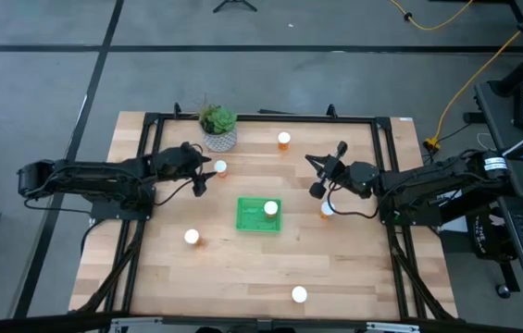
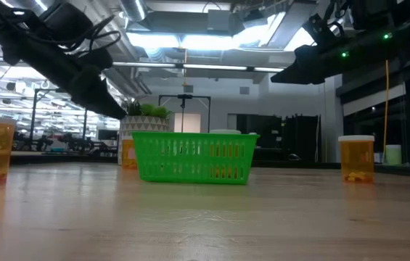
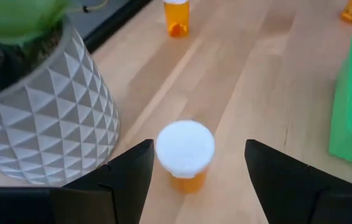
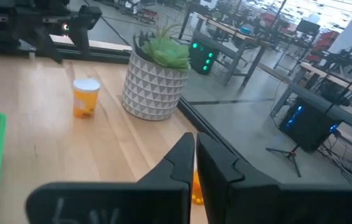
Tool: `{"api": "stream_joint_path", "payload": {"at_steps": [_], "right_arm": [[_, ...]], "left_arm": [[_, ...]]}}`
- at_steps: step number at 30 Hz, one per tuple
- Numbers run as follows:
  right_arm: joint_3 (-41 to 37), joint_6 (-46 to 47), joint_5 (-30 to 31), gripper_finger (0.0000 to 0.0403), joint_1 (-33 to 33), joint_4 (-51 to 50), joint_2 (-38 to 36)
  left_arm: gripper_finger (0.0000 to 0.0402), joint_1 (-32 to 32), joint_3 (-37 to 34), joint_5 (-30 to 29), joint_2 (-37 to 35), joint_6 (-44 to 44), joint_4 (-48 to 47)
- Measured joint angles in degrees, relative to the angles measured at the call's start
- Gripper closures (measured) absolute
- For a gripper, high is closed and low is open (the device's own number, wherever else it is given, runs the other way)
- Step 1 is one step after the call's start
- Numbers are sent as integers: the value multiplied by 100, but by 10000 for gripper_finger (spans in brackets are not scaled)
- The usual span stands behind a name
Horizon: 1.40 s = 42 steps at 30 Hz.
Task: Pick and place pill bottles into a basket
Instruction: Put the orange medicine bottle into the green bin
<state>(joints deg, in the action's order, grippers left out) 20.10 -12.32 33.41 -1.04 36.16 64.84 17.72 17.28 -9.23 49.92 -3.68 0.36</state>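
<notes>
The basket [image 1: 258, 215] sits near the middle of the bench [image 1: 242, 268] with one bottle [image 1: 271, 208] inside it, and the plant [image 1: 217, 127] stands at the far edge, left of centre. One bottle [image 1: 220, 168] stands just beside the plant, between the spread fingers of the left pincer [image 1: 198, 176]; another [image 1: 284, 140] is at the far edge right of the plant. A third [image 1: 328, 209] stands right of the basket under the right pincer [image 1: 317, 175], a fourth [image 1: 192, 237] to the basket's near left, and a fifth [image 1: 299, 295] by the near edge.

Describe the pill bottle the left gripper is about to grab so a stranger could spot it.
Find the potted plant at the table's far edge. The pill bottle stands just beside its pot, between the open left gripper fingers. It alone sits next to the plant.
</notes>
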Motion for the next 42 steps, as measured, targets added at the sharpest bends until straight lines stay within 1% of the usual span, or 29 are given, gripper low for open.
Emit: {"api": "stream_joint_path", "payload": {"at_steps": [5,14,20,23,27,37,42], "right_arm": [[2,-15,0,380,2,0,0],[7,-20,0,380,2,-1,0],[7,-21,0,380,2,0,0],[7,-26,0,380,2,0,0],[7,-39,0,379,2,0,0],[7,-42,0,379,4,1,2],[7,-124,0,379,2,39,2]], "left_arm": [[154,0,-24,-29,307,-29,-57],[155,0,-31,-79,1079,-157,-2],[155,0,-33,-162,1543,-157,541],[155,0,-33,-198,1694,-157,625],[155,2,-33,-354,1817,-157,824],[155,1,-33,-258,1850,40,1201],[155,2,-33,-47,1850,40,1237]]}}
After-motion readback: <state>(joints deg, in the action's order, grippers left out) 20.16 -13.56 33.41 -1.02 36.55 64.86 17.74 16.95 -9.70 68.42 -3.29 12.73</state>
